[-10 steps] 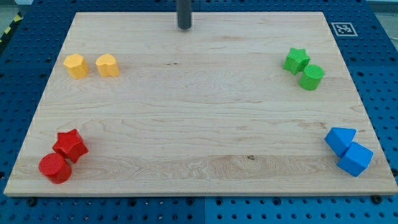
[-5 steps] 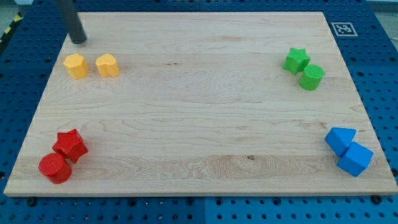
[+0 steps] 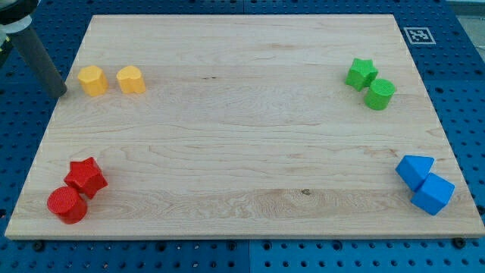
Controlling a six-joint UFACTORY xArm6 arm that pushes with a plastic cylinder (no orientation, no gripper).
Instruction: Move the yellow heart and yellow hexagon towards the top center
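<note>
Camera view, upper left of the frame: my tip (image 3: 59,92) stands at the desk (image 3: 242,152) edge, just left of the yellow hexagon (image 3: 92,80), not touching. My end effector is a plain rod, nothing to open or close. Yellow heart (image 3: 131,79) sits just right of the hexagon. Recommended: push rightward through both, slowly, angling toward top centre.

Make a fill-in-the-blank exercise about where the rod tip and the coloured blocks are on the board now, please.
1. My tip stands at the view's ____ of the yellow hexagon.
2. The yellow heart lies on the view's ____ side of the hexagon.
3. The green star has a green ____ beside it.
4. The two ____ blocks lie at the view's bottom right.

Missing words: left; right; cylinder; blue
</note>
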